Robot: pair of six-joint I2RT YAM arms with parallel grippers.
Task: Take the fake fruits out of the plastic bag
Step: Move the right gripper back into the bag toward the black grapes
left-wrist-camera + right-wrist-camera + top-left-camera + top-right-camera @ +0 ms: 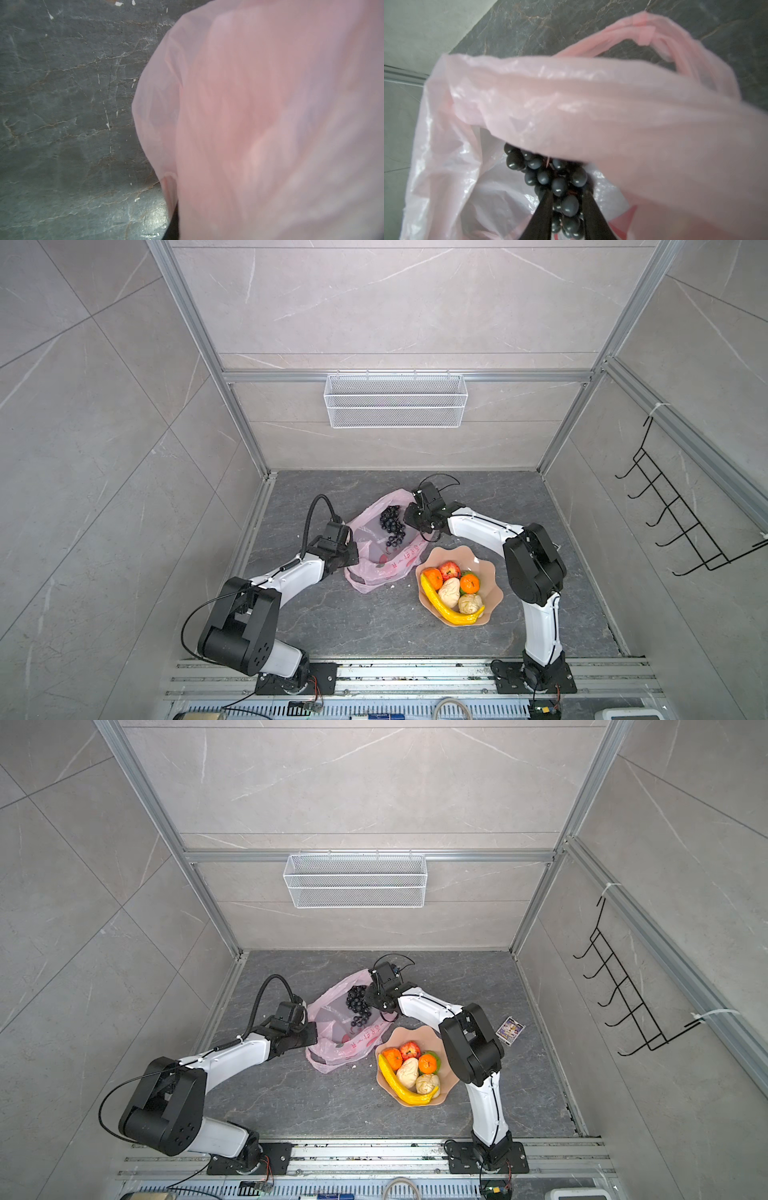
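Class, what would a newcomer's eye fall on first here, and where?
The peach dish piled with bright fruits stands right of centre on the dark floor. Beside it, the pink bag lies open around a dark grape bunch, the right gripper straddling it and the left gripper clamped on the bag's edge.

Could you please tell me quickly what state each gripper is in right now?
Left gripper: closed, apparently pinching the edge of the plastic bag.
Right gripper: jaws open around the grape bunch.

Robot in white and black
The left white-and-black robot arm (291, 576), low left in a top view, carries a ribbed black hose (308, 522); the right white-and-black robot arm (478, 526) shows thin black wires.
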